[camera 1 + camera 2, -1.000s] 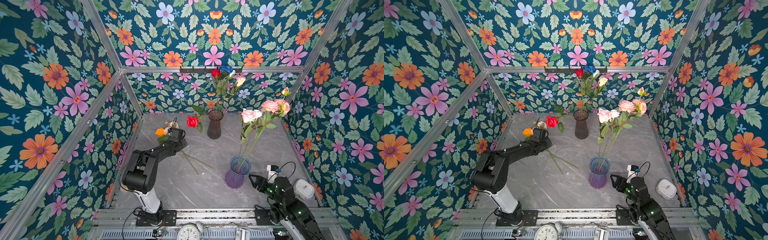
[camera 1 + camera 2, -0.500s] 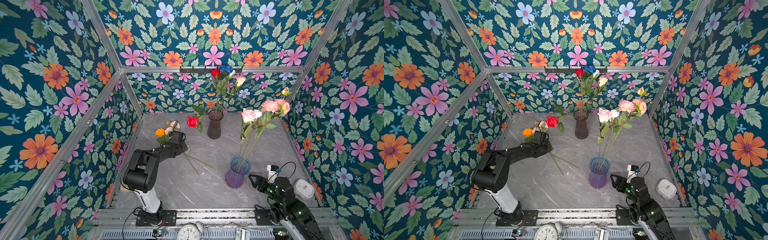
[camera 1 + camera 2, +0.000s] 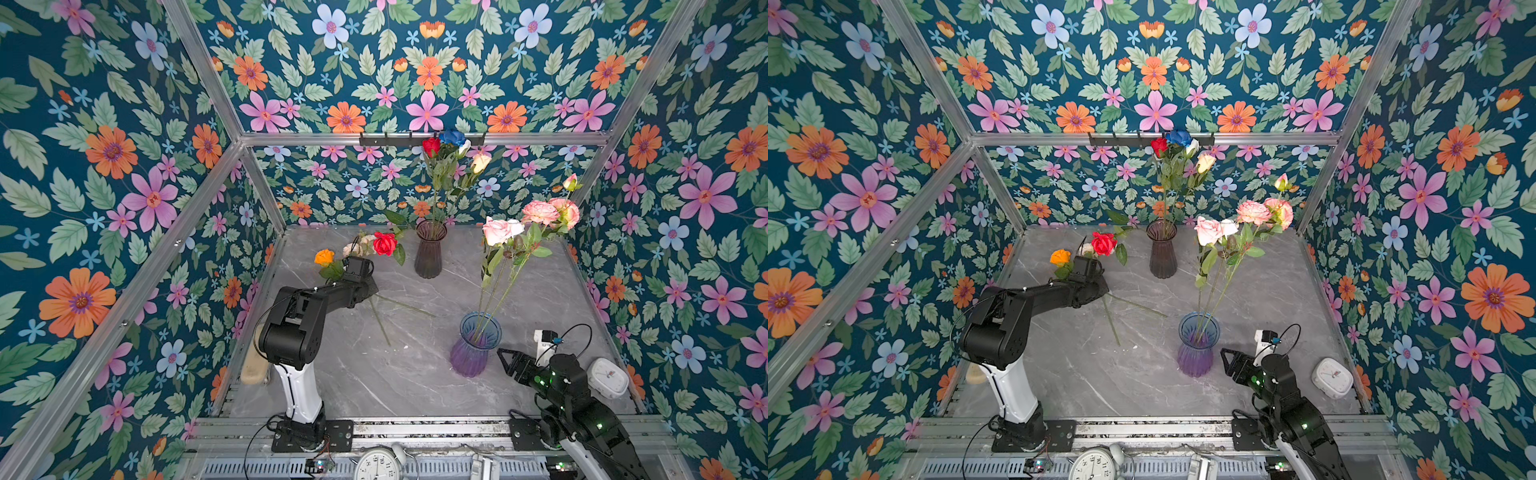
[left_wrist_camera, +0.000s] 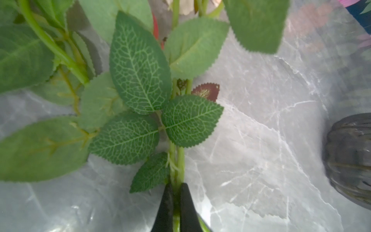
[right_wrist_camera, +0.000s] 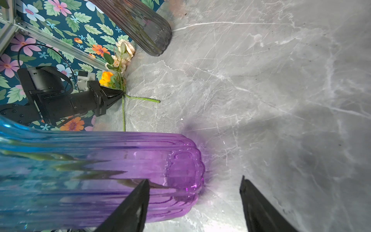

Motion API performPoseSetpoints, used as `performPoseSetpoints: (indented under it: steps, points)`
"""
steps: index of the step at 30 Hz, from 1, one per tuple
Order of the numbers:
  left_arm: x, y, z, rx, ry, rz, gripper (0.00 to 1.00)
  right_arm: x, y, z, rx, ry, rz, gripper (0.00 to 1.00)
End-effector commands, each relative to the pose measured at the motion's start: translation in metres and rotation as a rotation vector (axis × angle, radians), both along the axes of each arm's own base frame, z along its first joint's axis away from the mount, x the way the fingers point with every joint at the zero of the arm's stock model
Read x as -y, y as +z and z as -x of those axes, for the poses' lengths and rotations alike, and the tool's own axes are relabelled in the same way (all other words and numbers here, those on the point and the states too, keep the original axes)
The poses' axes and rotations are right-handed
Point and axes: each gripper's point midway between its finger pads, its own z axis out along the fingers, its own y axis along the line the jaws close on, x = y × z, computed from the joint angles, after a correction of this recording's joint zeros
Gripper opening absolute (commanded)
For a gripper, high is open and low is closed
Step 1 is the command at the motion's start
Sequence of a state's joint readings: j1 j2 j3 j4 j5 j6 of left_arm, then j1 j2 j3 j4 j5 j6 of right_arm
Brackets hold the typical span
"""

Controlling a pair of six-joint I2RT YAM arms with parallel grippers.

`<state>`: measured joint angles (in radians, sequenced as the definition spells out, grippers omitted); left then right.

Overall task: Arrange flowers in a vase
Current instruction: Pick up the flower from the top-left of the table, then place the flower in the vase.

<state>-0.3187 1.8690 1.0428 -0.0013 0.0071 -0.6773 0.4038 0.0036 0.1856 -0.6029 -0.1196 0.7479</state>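
Observation:
Two loose flowers lie at the back left of the table: an orange rose [image 3: 324, 257] and a cream one [image 3: 357, 245]. My left gripper [image 3: 374, 289] [image 3: 1105, 291] [image 4: 176, 185] is low over their green stems [image 4: 177, 160] and shut on them just below the leaves. A purple-blue vase [image 3: 476, 345] [image 5: 140, 152] holds pink roses [image 3: 498, 230]. A dark vase [image 3: 429, 253] at the back holds red, blue and white roses. My right gripper [image 3: 503, 361] [image 5: 194, 179] stands open beside the purple vase's base, holding nothing.
A white alarm clock [image 3: 609, 376] sits by the right wall behind my right arm. Another clock [image 3: 376, 465] lies on the front rail. A beige object [image 3: 254, 365] lies by the left wall. Patterned walls and an aluminium frame [image 3: 257, 183] enclose the table.
My left gripper's jaws have closed on the stems and the arm has shifted slightly along them. The right arm has not moved.

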Motion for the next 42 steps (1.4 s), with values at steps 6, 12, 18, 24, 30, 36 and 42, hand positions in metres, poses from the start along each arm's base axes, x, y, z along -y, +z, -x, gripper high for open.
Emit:
performPoseSetpoints:
  steps: [6, 12, 18, 24, 30, 36, 42]
  points:
    - [-0.012, 0.091, 0.015, 0.146, -0.002, -0.011, 0.00, 0.000, 0.002, -0.002, 0.017, 0.001, 0.003, 0.73]
    - [-0.024, 0.239, 0.047, 0.523, 0.011, 0.093, 0.00, 0.000, 0.002, -0.001, 0.009, -0.005, 0.000, 0.73]
    - [-0.054, 0.398, 0.149, 1.075, -0.024, 0.204, 0.00, 0.008, 0.037, 0.001, 0.067, -0.024, 0.019, 0.77]
    - [0.021, 0.492, 0.243, 1.379, -0.625, 0.583, 0.00, 0.001, 0.141, 0.006, 0.221, 0.057, 0.023, 0.78]
    - [0.097, 0.505, 0.286, 1.363, -1.004, 0.755, 0.00, -0.049, 0.266, 0.036, 0.446, 0.418, -0.091, 0.71]
    - [0.220, 0.450, 0.301, 1.135, -1.289, 0.680, 0.00, -0.091, 0.337, 0.050, 0.491, 0.712, -0.228, 0.62]
    - [0.258, 0.431, 0.297, 1.074, -1.341, 0.753, 0.00, -0.093, 0.369, 0.060, 0.582, 0.765, -0.234, 0.55]
